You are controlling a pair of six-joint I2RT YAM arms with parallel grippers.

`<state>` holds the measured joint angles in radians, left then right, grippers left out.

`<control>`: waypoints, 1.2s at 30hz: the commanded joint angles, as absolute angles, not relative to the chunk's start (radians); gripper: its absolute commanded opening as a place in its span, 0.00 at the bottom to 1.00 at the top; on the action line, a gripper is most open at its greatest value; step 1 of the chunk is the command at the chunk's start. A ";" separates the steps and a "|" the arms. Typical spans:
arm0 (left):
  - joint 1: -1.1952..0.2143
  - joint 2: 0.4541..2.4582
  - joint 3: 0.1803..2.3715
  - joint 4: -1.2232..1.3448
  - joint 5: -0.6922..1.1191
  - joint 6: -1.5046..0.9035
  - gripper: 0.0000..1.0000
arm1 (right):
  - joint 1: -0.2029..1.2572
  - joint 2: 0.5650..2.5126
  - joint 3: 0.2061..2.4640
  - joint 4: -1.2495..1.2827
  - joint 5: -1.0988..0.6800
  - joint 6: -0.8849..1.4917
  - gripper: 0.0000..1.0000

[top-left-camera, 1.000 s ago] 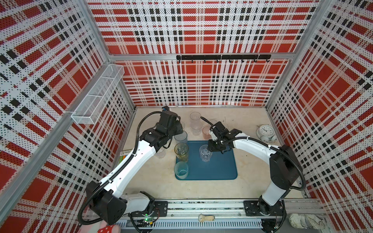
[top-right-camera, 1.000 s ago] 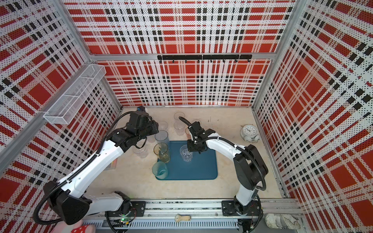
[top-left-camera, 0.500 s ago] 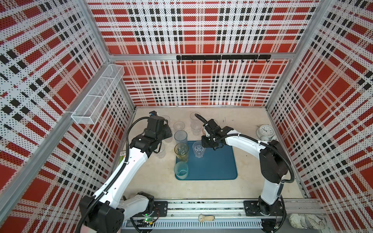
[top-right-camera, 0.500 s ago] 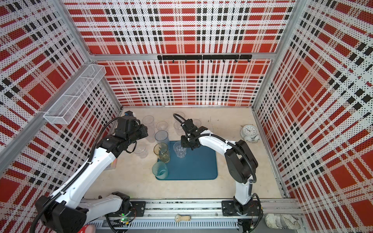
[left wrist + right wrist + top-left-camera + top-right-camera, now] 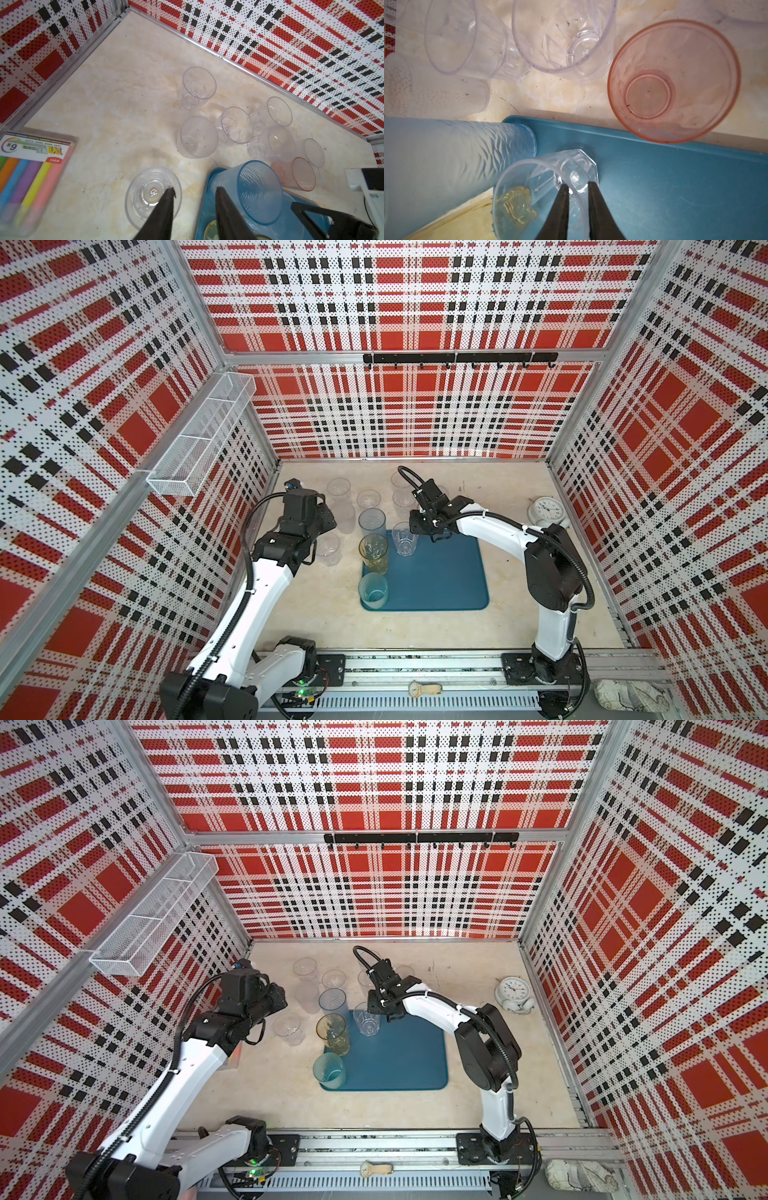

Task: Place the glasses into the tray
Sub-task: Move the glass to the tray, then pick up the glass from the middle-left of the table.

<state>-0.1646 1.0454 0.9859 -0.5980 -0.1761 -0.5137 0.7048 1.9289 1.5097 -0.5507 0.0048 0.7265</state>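
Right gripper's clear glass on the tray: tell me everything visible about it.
The clear faceted glass is see-through and plastic-looking, with cut facets and an octagonal base, and it is empty. It stands upright on the teal tray, at the tray's far edge in a top view. The right gripper pinches its rim wall, one finger inside and one outside. The frosted blue glass stands close beside it; whether they touch cannot be told.

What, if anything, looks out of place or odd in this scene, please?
Nothing is spilled, and the glasses all look upright. The strays are a wristwatch lying on the front rail, an alarm clock by the right wall, and a marker pack by the left wall.
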 commanded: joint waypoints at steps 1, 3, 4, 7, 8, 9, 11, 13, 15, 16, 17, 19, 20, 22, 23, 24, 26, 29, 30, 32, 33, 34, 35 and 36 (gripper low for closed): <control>-0.117 1.010 0.952 -0.589 -0.163 -0.503 0.43 | 0.709 1.951 1.525 -0.519 0.015 0.743 0.24; -0.071 0.997 0.924 -0.589 -0.125 -0.501 0.45 | 0.709 1.935 1.510 -0.503 -0.004 0.748 0.28; -0.041 0.990 0.903 -0.587 -0.099 -0.500 0.47 | 0.709 1.923 1.504 -0.498 -0.010 0.749 0.30; 0.063 0.969 0.836 -0.570 0.010 -0.504 0.49 | 0.708 1.881 1.497 -0.499 -0.011 0.746 0.37; 0.096 0.963 0.812 -0.562 0.044 -0.508 0.49 | 0.705 1.866 1.493 -0.500 -0.013 0.746 0.38; 0.132 0.954 0.785 -0.552 0.077 -0.513 0.49 | 0.701 1.848 1.490 -0.502 -0.016 0.744 0.39; 0.176 0.944 0.739 -0.538 0.109 -0.524 0.50 | 0.694 1.813 1.475 -0.501 -0.019 0.740 0.40; 0.187 0.943 0.692 -0.508 0.120 -0.548 0.50 | 0.684 1.772 1.452 -0.486 -0.022 0.738 0.41; 0.172 0.955 0.699 -0.505 0.105 -0.555 0.52 | 0.675 1.740 1.425 -0.466 -0.029 0.739 0.42; 0.170 0.964 0.701 -0.497 0.102 -0.568 0.52 | 0.673 1.726 1.408 -0.454 -0.031 0.740 0.42; 0.169 0.972 0.700 -0.488 0.106 -0.579 0.52 | 0.672 1.716 1.397 -0.447 -0.031 0.742 0.42; 0.160 0.988 0.685 -0.462 0.116 -0.603 0.52 | 0.671 1.700 1.376 -0.438 -0.032 0.745 0.42; 0.151 0.994 0.676 -0.451 0.112 -0.612 0.51 | 0.670 1.693 1.365 -0.432 -0.032 0.746 0.42; 0.119 1.012 0.665 -0.436 0.088 -0.625 0.51 | 0.669 1.681 1.341 -0.419 -0.034 0.749 0.42; 0.101 1.022 0.664 -0.432 0.072 -0.628 0.51 | 0.669 1.676 1.331 -0.414 -0.035 0.750 0.42; 0.079 1.033 0.663 -0.430 0.056 -0.632 0.51 | 0.668 1.673 1.321 -0.409 -0.036 0.751 0.42; 0.042 1.053 0.666 -0.430 0.024 -0.636 0.51 | 0.666 1.667 1.305 -0.398 -0.047 0.757 0.42; 0.006 1.063 0.667 -0.438 -0.049 -0.643 0.51 | 0.666 1.656 1.285 -0.380 -0.058 0.761 0.43; 0.000 1.061 0.667 -0.438 -0.073 -0.646 0.51 | 0.666 1.651 1.277 -0.375 -0.056 0.764 0.43; -0.002 1.060 0.666 -0.444 -0.097 -0.646 0.50 | 0.666 1.649 1.269 -0.369 -0.057 0.766 0.43; -0.002 1.061 0.666 -0.449 -0.104 -0.646 0.50 | 0.666 1.649 1.266 -0.367 -0.059 0.767 0.43; -0.003 1.063 0.664 -0.451 -0.109 -0.644 0.49 | 0.666 1.650 1.264 -0.365 -0.061 0.768 0.43; -0.006 1.065 0.660 -0.453 -0.116 -0.644 0.49 | 0.666 1.651 1.261 -0.362 -0.064 0.768 0.43; -0.006 1.066 0.654 -0.454 -0.119 -0.644 0.49 | 0.666 1.651 1.255 -0.355 -0.067 0.771 0.43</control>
